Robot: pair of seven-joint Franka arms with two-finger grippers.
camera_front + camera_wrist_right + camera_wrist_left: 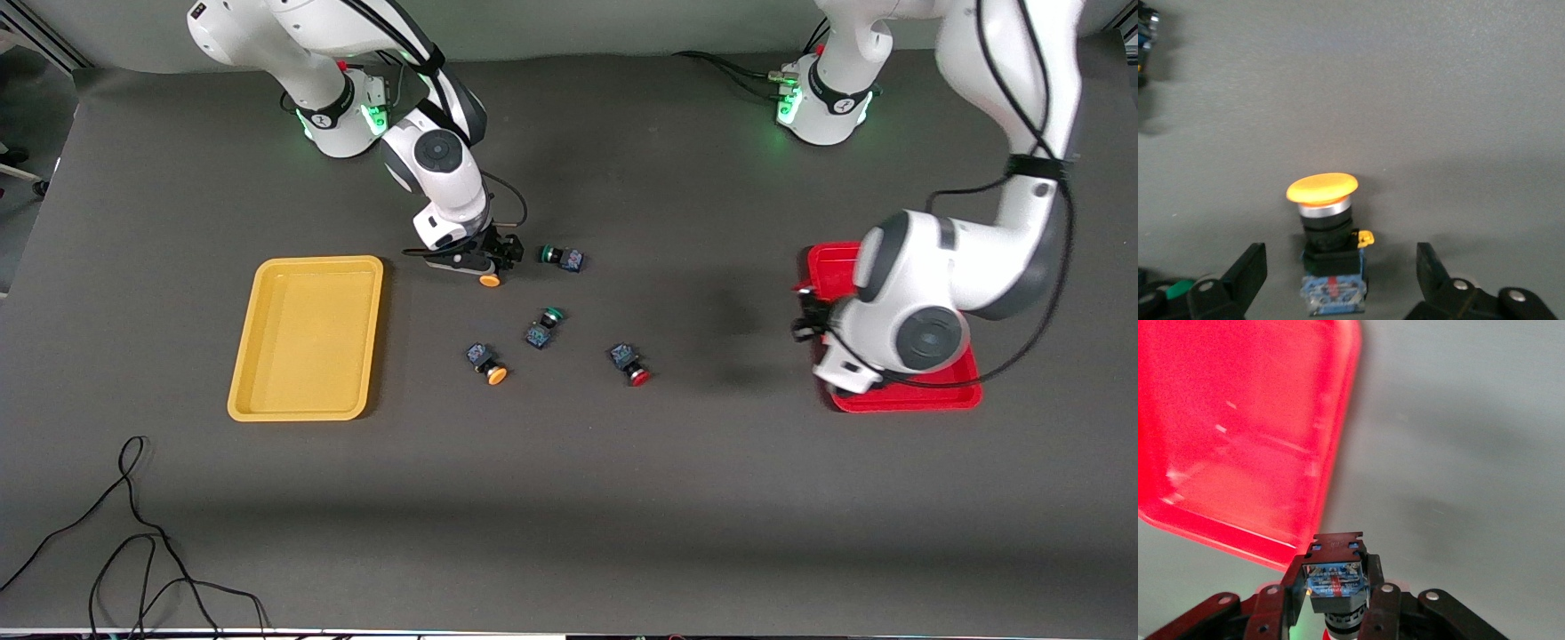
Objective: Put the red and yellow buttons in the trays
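1. Front view: the right gripper (487,263) is down at the table beside a yellow-capped button (489,279), near the yellow tray (307,404). Another yellow button (489,366) and a red button (629,364) lie on open mat with two green-capped switches (543,327) close by. The left gripper (809,320) hangs at the red tray (898,400) rim.
2. Left wrist view: the fingers (1379,603) clamp a button's blue block (1335,581); small, rigid and light, I judge.
3. Right wrist view: the fingers (1248,272) stand spread, straddling the button; the squared body looks a surer hold than the smooth cap.

Bare table (569,498) around scattered buttons (542,331)
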